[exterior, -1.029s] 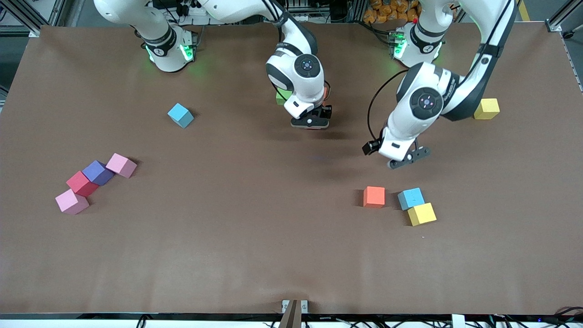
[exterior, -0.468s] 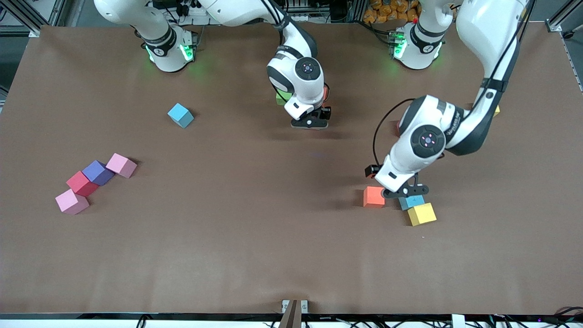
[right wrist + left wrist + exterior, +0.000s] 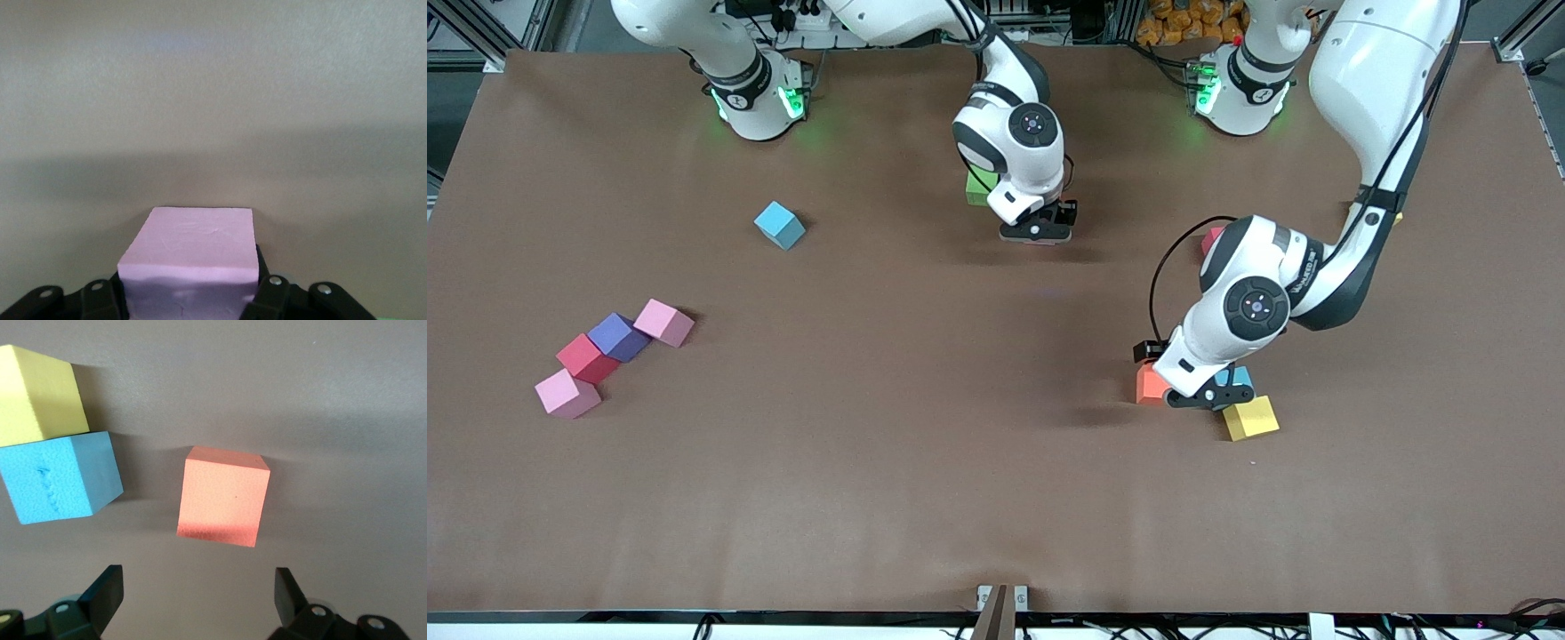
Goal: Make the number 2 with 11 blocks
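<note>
Left hand (image 3: 1199,397) lowered over matte orange cube (image 3: 223,496)

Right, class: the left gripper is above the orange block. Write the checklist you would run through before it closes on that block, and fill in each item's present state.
1. Left gripper open: ok, both fingers stand apart in the left wrist view.
2. Orange block centred between the fingers: ok, roughly.
3. Block square to the fingers: not ok, it sits slightly turned.
4. Room beside it: ok, a gap separates it from the light blue block, which touches the yellow block.
5. Fingers low enough to grip: not ok, they are still above the block.
6. Right gripper out of the way: ok, it holds a pink block over the table's middle, near the green block.
</note>
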